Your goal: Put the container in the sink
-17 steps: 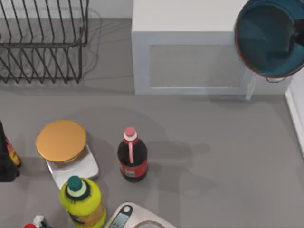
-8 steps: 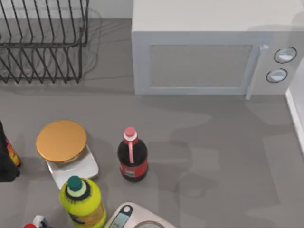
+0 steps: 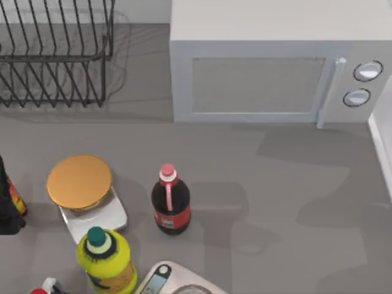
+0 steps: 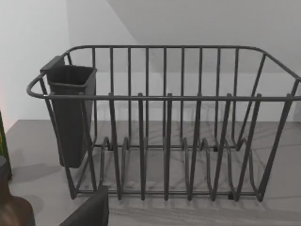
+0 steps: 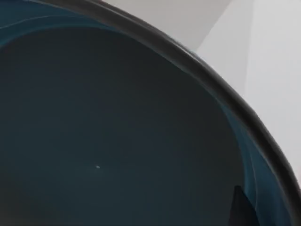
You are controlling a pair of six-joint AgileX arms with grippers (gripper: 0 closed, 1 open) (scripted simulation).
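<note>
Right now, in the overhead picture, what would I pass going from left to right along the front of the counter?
Gold-lidded tub on a white scale → yellow-green bottle → dark cola bottle → bare grey counter → pale sink rim at the right edge.

Top view: straight down on the grey counter [image 3: 275, 184], microwave [image 3: 269, 67] along the far edge, wire dish rack [image 3: 55, 55] left of the microwave. Left wrist view: low and level, near, facing the same dish rack [image 4: 164, 127] side-on, the one part shared with the top view. Right wrist view: pressed very close against the container [image 5: 108, 141], teal inside, dark rim.
</note>
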